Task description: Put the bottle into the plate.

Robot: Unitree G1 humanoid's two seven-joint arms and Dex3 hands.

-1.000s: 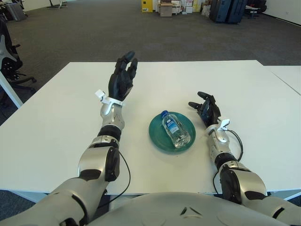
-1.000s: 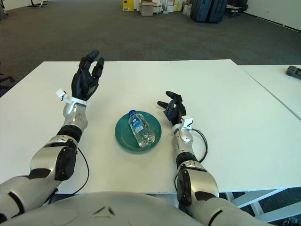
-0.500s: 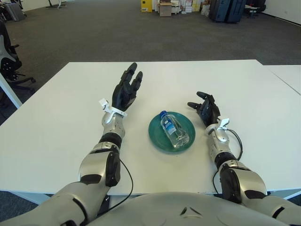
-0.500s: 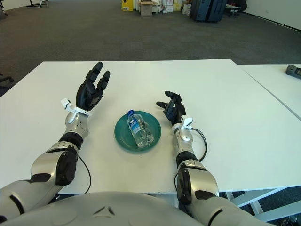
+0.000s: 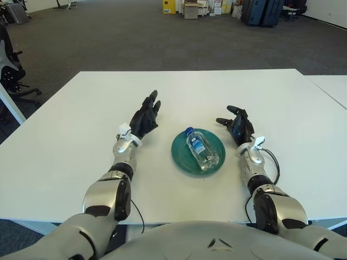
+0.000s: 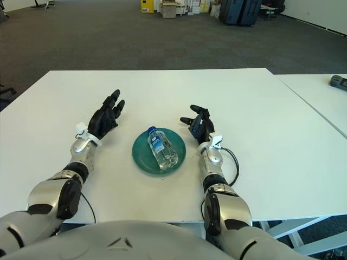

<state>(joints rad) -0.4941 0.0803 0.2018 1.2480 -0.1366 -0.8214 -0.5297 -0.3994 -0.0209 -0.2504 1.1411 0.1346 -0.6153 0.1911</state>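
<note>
A clear plastic bottle [image 5: 202,151] with a blue cap and a blue label lies on its side in the green plate [image 5: 182,157] at the middle of the white table [image 5: 70,124]. My left hand [image 5: 145,117] is low over the table to the left of the plate, fingers spread and empty. My right hand [image 5: 236,123] rests on the table just right of the plate, fingers open and empty. Neither hand touches the bottle or the plate.
A second white table [image 5: 333,86] stands at the right, with a dark object [image 6: 339,82] on it. An office chair [image 5: 10,65] is at the far left. Boxes and dark cases [image 5: 260,11] stand far back on the carpet.
My left hand has come down from a raised position towards the table and drawn back a little. The bottle, the plate and my right hand have stayed where they were.
</note>
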